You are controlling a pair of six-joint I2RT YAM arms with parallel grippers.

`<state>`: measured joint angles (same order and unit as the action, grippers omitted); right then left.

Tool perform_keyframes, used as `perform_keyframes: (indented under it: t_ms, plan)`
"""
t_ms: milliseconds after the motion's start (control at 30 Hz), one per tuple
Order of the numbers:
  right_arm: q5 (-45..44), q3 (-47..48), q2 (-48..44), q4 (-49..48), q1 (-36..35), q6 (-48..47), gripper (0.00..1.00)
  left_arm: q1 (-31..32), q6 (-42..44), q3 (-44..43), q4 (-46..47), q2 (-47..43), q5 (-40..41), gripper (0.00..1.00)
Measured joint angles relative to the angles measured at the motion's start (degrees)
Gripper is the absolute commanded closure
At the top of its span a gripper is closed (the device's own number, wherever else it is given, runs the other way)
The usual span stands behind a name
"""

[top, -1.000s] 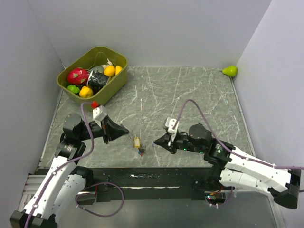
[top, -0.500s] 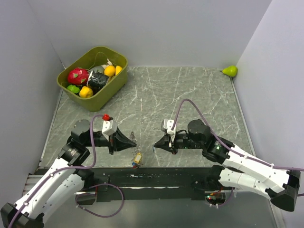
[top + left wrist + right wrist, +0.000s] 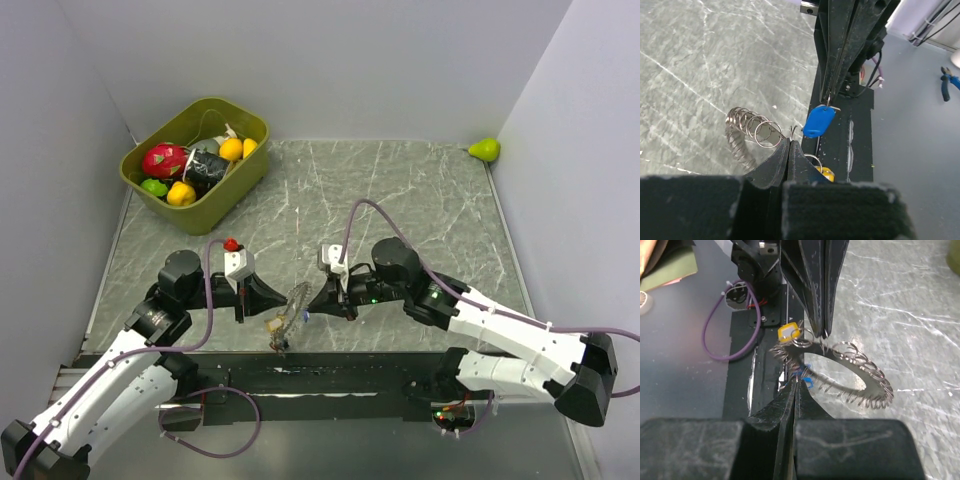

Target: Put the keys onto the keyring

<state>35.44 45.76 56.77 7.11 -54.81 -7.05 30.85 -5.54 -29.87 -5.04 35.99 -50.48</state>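
Holding keyring (image 3: pixel 295 303) in left gripper (image 3: pixel 272 298), jaws pinched tight on a small loop at its edge. Holding blue key (image 3: pixel 819 121) in right gripper (image 3: pixel 312 305), jaws closed narrow on the little ring at the tag's top, tag dangling below the tips. Facing each other tip to tip, just apart, well above near edge of grey marble table (image 3: pixel 400 200). Keyring between the two, tilted, coils fanned out, looks lifted off the surface. Blue key just beside the coils; cannot tell if touching. Yellow key (image 3: pixel 788 332) hanging at keyring's end beside left tips; threaded or not, cannot tell. Green bin (image 3: pixel 235 195) of toy fruit at far left, pear (image 3: pixel 485 149) in far right corner, both well apart from the grippers
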Motion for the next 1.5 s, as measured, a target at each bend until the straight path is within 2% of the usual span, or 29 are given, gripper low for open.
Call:
perform_keyframes:
  t_ms: [667,1500]
  plan:
    - [-0.68,7.28,10.54,-0.74,0.00,4.50,1.00,0.37,0.42,0.00,-0.39,-0.15,2.36,0.99]
    - [-3.65,9.46,12.68,1.68,-0.02,6.60,1.00,0.87,0.61,0.00,-1.77,-0.55,3.02,0.99]
